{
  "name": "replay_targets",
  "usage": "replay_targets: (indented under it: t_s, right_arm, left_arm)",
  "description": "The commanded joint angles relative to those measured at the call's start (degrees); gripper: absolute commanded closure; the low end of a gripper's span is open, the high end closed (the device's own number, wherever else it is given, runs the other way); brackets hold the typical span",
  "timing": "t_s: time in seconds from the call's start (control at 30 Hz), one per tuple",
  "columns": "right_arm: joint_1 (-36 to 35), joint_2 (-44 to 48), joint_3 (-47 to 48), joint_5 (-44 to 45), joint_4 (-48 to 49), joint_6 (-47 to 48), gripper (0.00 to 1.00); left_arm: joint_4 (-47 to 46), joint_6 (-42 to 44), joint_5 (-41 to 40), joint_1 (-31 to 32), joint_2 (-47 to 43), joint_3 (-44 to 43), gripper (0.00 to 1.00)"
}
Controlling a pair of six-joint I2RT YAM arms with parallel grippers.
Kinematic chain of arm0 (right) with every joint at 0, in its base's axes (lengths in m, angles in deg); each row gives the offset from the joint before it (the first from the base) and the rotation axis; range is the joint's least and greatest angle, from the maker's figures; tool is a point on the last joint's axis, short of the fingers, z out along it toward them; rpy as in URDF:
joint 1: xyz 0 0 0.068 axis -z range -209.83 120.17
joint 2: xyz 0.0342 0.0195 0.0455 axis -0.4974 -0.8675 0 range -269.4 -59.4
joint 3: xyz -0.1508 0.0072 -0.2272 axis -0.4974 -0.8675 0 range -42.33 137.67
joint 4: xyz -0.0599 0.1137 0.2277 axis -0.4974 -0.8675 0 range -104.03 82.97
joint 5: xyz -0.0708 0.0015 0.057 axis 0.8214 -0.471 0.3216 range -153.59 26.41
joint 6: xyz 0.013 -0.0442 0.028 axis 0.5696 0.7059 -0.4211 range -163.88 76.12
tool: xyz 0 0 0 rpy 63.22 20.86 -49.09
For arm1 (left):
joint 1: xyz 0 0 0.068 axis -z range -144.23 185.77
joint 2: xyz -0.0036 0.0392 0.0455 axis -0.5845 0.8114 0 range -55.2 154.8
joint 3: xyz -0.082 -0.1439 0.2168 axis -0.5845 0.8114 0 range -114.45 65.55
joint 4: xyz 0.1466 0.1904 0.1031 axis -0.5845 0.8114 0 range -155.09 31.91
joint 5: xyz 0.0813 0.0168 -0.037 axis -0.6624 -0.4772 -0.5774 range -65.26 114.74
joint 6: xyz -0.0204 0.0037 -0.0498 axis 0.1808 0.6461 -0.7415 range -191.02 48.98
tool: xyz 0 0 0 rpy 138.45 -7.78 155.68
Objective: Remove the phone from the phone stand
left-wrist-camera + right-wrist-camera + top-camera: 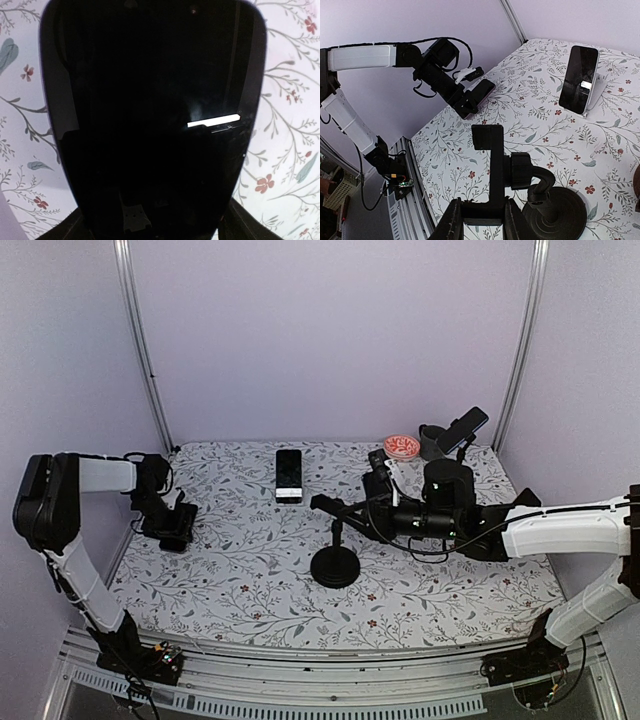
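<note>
1. The left gripper (172, 527) was clamped wide across the phone (150, 125), a glossy black slab, near the left edge of the floral table (250, 590). I judged the slick glass could slip.
2. The right gripper (482, 220) pinched the clamp of the matte black phone stand (335, 565) (round base, thin stem). A tug might have tipped it.

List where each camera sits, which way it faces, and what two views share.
Top external: high behind the bases, looking down at the table; both arms show.
Left wrist: close above a black phone, facing down; only dark fingers show.
Right wrist: low, facing the left gripper; right gripper clamps the phone stand.
Shared: top and right wrist both show that stand.
</note>
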Motion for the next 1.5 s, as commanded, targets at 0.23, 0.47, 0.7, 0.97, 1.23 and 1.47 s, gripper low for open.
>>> replay_targets:
  t_s: [0.23,0.47,0.7,0.97,1.23,1.47]
  right_arm:
    - [0.33,-0.83,2.08,-0.90,-0.55,0.19,1.00]
    - [0.32,-0.96,1.96,-0.62,-0.46,-0.19,1.00]
    - [0.36,0.32,0.63,-0.65,0.21,-0.75,1.00]
    - [0.29,0.73,-0.09,-1.09,0.53,-1.39,0.82]
    - [0.34,1.69,-0.50,-0.03,0.42,-2.22,0.47]
    - [0.32,5.06,-0.74,0.79,-0.74,-1.73,0.21]
  left_arm:
    - [-1.67,0.91,-1.06,-0.50,2.00,-0.41,0.30]
    - [-2.77,0.43,-0.75,-0.22,-0.17,0.34,0.01]
    - [-5.80,-1.66,-0.71,5.69,-13.29,0.80,0.01]
    - [-18.25,-1.21,-4.47,26.45,-30.73,5.53,0.01]
    - [-36.39,7.99,-4.68,43.97,-39.94,14.95,0.01]
    - [-36.12,26.97,-8.61,56.41,-34.24,9.35,0.02]
